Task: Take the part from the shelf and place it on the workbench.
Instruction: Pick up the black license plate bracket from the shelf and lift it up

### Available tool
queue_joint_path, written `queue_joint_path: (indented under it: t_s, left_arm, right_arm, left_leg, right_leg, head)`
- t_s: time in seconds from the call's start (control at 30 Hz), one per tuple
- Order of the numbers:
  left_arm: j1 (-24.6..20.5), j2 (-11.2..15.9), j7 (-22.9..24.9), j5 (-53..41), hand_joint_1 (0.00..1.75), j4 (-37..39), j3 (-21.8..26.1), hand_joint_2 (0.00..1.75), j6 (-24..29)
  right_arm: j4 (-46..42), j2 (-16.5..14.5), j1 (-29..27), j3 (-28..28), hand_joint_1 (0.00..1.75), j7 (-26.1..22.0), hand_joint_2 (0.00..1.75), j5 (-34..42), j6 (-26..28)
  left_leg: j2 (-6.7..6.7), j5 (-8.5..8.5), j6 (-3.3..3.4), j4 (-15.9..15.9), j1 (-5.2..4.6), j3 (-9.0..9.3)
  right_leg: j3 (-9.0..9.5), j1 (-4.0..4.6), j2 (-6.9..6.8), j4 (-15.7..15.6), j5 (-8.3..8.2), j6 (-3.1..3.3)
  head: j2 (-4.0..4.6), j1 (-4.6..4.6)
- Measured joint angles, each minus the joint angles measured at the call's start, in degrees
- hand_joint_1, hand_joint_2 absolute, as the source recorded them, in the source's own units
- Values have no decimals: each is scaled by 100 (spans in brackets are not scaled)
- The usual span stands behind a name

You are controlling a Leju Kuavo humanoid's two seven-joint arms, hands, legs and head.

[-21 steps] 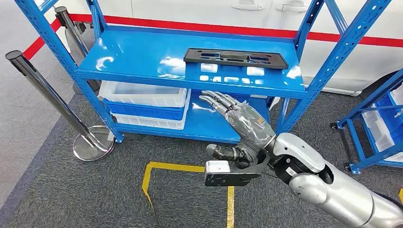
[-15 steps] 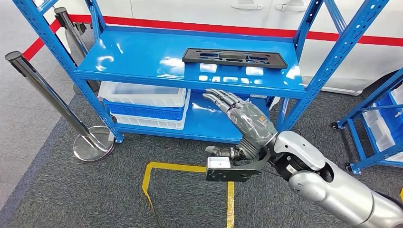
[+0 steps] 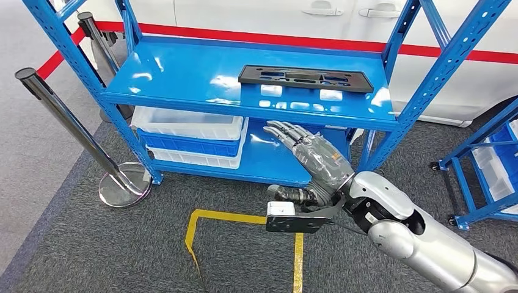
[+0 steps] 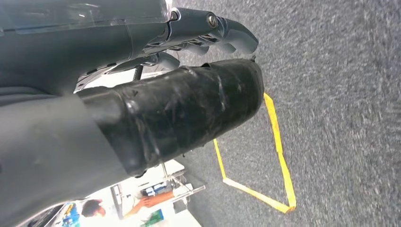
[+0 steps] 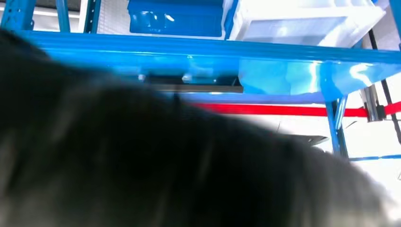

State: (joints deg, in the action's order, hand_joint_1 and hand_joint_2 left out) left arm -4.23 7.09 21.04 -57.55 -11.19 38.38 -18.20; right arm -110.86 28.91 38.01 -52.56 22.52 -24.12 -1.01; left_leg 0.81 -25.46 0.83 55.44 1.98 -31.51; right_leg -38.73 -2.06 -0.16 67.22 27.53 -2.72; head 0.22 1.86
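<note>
The right arm (image 3: 427, 253) is smooth silver metal, with rounded shells and a dark gap at the joint near the wrist. The right hand (image 3: 314, 160) wears a grey, glossy cover with a small orange and dark marking on its back; its fingers (image 3: 282, 130) are dark grey and segmented. A black bracket with a small white block (image 3: 281, 211) sits under the wrist. The left hand (image 4: 142, 94) shows a black, taped-looking thumb, grey finger links and two silver screws (image 4: 211, 20)
</note>
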Motion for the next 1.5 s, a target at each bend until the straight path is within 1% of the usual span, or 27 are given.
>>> queue_joint_path:
  t_s: [0.03,0.1,0.23,0.27,0.33,0.4,0.43,0.47,0.57,0.6,0.67,0.7,0.73,0.8,0.87,0.9,0.93,0.97,1.0,1.07,1.13,1.2,1.27,1.33,1.4,1.43,1.5]
  left_arm:
    - [2,4,7,6,0,0,0,0,-11]
    - [-6,8,19,30,0,1,0,0,-29]
    - [-7,-5,31,68,0,4,0,0,-41]
    - [-12,-5,32,70,0,4,0,0,-41]
    - [-22,-5,37,73,0,4,0,0,-44]
    - [-15,-5,44,76,0,5,0,0,-49]
    - [-6,-5,47,79,0,6,0,0,-52]
    - [0,-5,33,79,0,7,0,0,-66]
    - [-9,-27,-376,-73,0,7,-17,0,-144]
    - [-3,-79,-700,-155,0,6,-66,0,-206]
    - [140,-360,-1156,14,0,-151,-254,0,-614]
    - [330,-533,-1045,428,0,-393,-386,0,-981]
    - [568,-689,-655,1037,0,-784,-544,0,-1346]
    - [1050,-855,590,2516,0,-1717,-967,0,-1660]
    - [1253,-809,1398,3962,0,-2395,-1574,0,-1098]
    - [1251,-725,1474,4585,0,-2590,-1944,0,-639]
    - [1203,-614,1393,5114,0,-2729,-2326,0,-204]
    - [1136,-518,1281,5537,0,-2815,-2706,0,110]
    - [1059,-435,1144,5894,0,-2863,-3093,0,318]
    - [890,-349,846,6449,0,-2854,-3840,0,527]
    - [733,-335,596,6807,0,-2764,-4530,0,640]
    - [622,-334,431,6999,0,-2639,-5072,0,705]
    - [542,-325,309,7129,0,-2496,-5532,0,764]
    - [457,-291,208,7241,0,-2332,-5930,0,833]
    - [394,-254,141,7326,0,-2176,-6246,0,881]
    - [380,-241,123,7351,0,-2124,-6354,0,892]
    - [369,-228,110,7375,0,-2076,-6455,0,897]
  right_arm:
    - [19,-13,-2,-5,0,-19,0,-11,-15]
    - [51,-49,-6,-22,0,-49,0,-30,-45]
    - [104,-143,-17,-42,0,-67,0,-59,-76]
    - [115,-165,-12,-43,0,-68,0,-62,-76]
    - [140,-207,-9,-47,0,-78,0,-68,-79]
    - [170,-246,-14,-68,0,-93,87,-73,-84]
    - [185,-266,-18,-84,0,-102,131,-81,-86]
    - [200,-285,-22,-104,0,-104,175,-98,-89]
    - [233,-344,-48,-140,0,16,175,-276,-102]
    - [239,-362,-81,-143,0,124,175,-412,-115]
    - [237,-381,-195,-143,0,345,175,-706,-191]
    - [223,-390,-260,-143,0,414,175,-828,-245]
    - [207,-401,-310,-143,0,446,175,-924,-301]
    - [185,-437,-333,-148,0,456,175,-1138,-386]
    - [213,-486,-293,-174,0,437,175,-1432,-443]
    - [245,-523,-273,-202,0,419,175,-1594,-456]
    - [290,-566,-256,-236,0,391,175,-1745,-460]
    - [354,-621,-233,-276,0,357,175,-1879,-450]
    - [444,-687,-201,-317,0,318,175,-2002,-426]
    - [695,-829,-119,-384,0,238,175,-2180,-303]
    - [972,-961,-51,-422,0,164,175,-2267,-131]
    - [1225,-1062,-19,-438,0,111,175,-2292,-2]
    - [1454,-1145,-9,-445,0,81,175,-2302,67]
    - [1638,-1192,4,-447,0,68,175,-2281,102]
    - [1776,-1204,4,-446,0,66,175,-2221,115]
    - [1820,-1211,-1,-446,0,65,175,-2195,116]
    - [1862,-1219,-7,-447,0,65,175,-2174,116]
  left_leg:
    - [15,-41,-49,44,25,-7]
    - [39,-105,-154,134,39,-43]
    - [35,-136,-294,133,58,-51]
    - [10,-206,-313,251,63,-98]
    - [-35,-469,-318,855,55,-406]
    - [-44,-696,-309,1592,41,-851]
    - [-44,-680,-299,1751,37,-984]
    - [-44,-556,-281,1700,32,-1011]
    - [-45,44,-199,690,-5,-603]
    - [-43,122,-172,438,-26,-486]
    - [-36,87,-117,281,-77,-399]
    - [-41,71,-83,263,-90,-379]
    - [-59,58,-50,239,-99,-341]
    - [-115,37,12,203,-96,-270]
    - [-118,24,58,197,-93,-254]
    - [-90,19,77,199,-97,-253]
    - [-55,11,93,202,-106,-245]
    - [-21,0,103,204,-118,-230]
    - [5,-11,109,206,-132,-208]
    - [34,-36,99,209,-161,-167]
    - [40,-50,61,218,-174,-176]
    - [29,-46,5,212,-171,-199]
    - [11,-101,-52,275,-161,-224]
    - [-10,-325,-110,702,-148,-431]
    - [-28,-597,-165,1421,-131,-829]
    - [-34,-673,-184,1690,-123,-989]
    - [-41,-709,-199,1912,-119,-1131]
  right_leg:
    - [145,-17,15,-325,-161,-32]
    - [361,-11,49,-790,-304,-12]
    - [411,33,60,-870,-262,194]
    - [437,29,49,-887,-254,245]
    - [487,31,20,-907,-231,322]
    - [506,62,7,-903,-202,364]
    - [518,78,7,-900,-187,373]
    - [539,91,10,-898,-169,374]
    - [623,117,22,-894,-101,325]
    - [633,124,23,-894,-84,292]
    - [648,127,23,-909,-66,217]
    - [668,110,30,-922,-59,178]
    - [682,91,37,-908,-27,146]
    - [575,89,45,-632,166,106]
    - [220,114,37,60,484,100]
    - [18,122,38,410,587,106]
    - [-123,121,37,620,594,116]
    - [-171,119,37,633,495,130]
    - [-111,120,36,430,302,151]
    - [194,155,34,-297,-116,237]
    - [418,211,27,-804,-277,323]
    - [450,231,30,-910,-269,360]
    - [491,198,27,-982,-299,389]
    - [550,159,6,-1046,-313,418]
    - [567,154,-8,-1046,-294,436]
    - [569,155,-12,-1041,-284,440]
    - [571,155,-13,-1034,-273,442]
  head:
    - [0,-2]
    - [0,-12]
    - [0,-3]
    - [0,6]
    - [0,26]
    - [0,32]
    - [0,32]
    - [0,32]
    - [0,38]
    - [0,41]
    - [0,44]
    - [0,44]
    - [0,43]
    - [0,22]
    - [0,-13]
    - [0,-21]
    - [0,-21]
    - [0,-18]
    - [0,-16]
    - [0,-15]
    - [0,-8]
    - [0,-1]
    - [0,2]
    - [0,10]
    - [0,14]
    - [0,14]
    - [0,15]
